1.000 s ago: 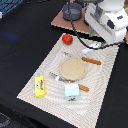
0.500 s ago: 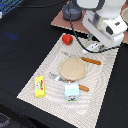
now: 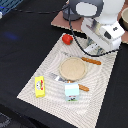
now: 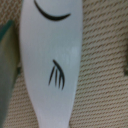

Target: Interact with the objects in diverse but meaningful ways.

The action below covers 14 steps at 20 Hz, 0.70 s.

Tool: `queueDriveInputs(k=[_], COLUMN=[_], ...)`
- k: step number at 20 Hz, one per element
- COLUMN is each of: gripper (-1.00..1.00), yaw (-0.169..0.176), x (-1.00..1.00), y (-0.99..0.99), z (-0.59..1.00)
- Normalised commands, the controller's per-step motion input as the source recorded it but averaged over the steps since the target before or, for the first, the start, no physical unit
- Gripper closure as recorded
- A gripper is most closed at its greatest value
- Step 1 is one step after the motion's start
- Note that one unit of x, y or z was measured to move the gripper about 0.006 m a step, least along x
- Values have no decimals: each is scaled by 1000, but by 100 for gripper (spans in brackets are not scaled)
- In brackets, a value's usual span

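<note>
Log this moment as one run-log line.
arm: over mat's far edge | claw: part open | wrist view: white elongated piece close | red pepper, yellow box, white carton: untouched

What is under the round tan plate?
The round tan plate sits on a striped beige placemat. A wooden-handled knife pokes out beneath its edge; anything else underneath is hidden.

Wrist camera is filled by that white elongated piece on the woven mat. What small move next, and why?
Probably close the fingers on the white piece. The white elongated piece with black markings fills the wrist view, lying on the beige woven placemat, and fingers show at the left and right edges. In the exterior view the arm hides the gripper, so confirm alignment before closing.
</note>
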Motion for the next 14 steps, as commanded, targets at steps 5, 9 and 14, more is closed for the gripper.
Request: queueDriveInputs(k=[5, 9, 14], gripper=[100, 100, 100], yaw=[89, 60, 14], x=[-64, -306, -498], y=[66, -43, -324], z=[-50, 481, 780])
